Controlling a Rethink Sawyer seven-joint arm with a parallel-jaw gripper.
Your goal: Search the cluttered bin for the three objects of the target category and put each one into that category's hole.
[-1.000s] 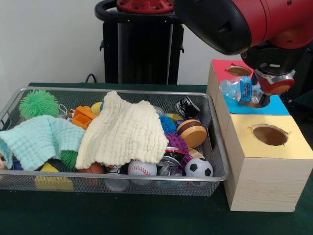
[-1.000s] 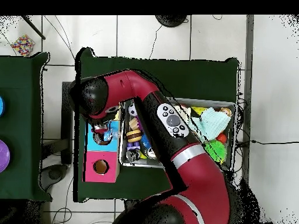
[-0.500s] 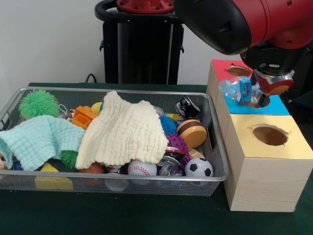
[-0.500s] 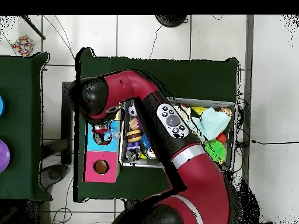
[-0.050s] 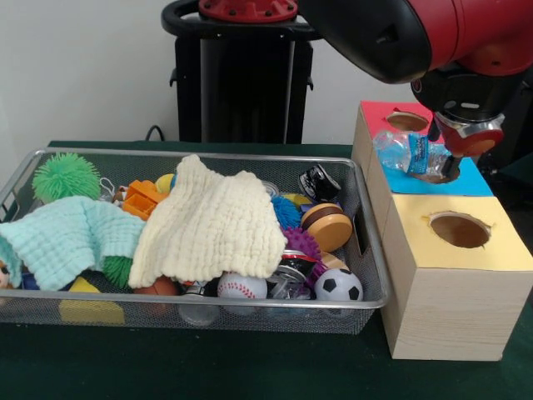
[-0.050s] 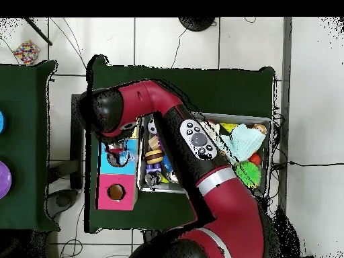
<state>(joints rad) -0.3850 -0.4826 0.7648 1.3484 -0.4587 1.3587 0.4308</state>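
Observation:
A clear plastic bottle with a blue label lies tilted over the blue-topped box, its far end at the hole. My gripper hangs from the red arm above that hole and is shut on the bottle's end. In the overhead view my gripper is over the blue section of the row of boxes, beside the bin. The wire bin to the left holds several toys under two cloths.
The red-topped box sits behind the blue one, and the yellow-topped box with its round hole in front. A cream cloth and a mint cloth cover much of the bin. A soccer ball and a baseball lie at its front.
My gripper has shifted slightly up over the blue box. The bin's contents have not moved.

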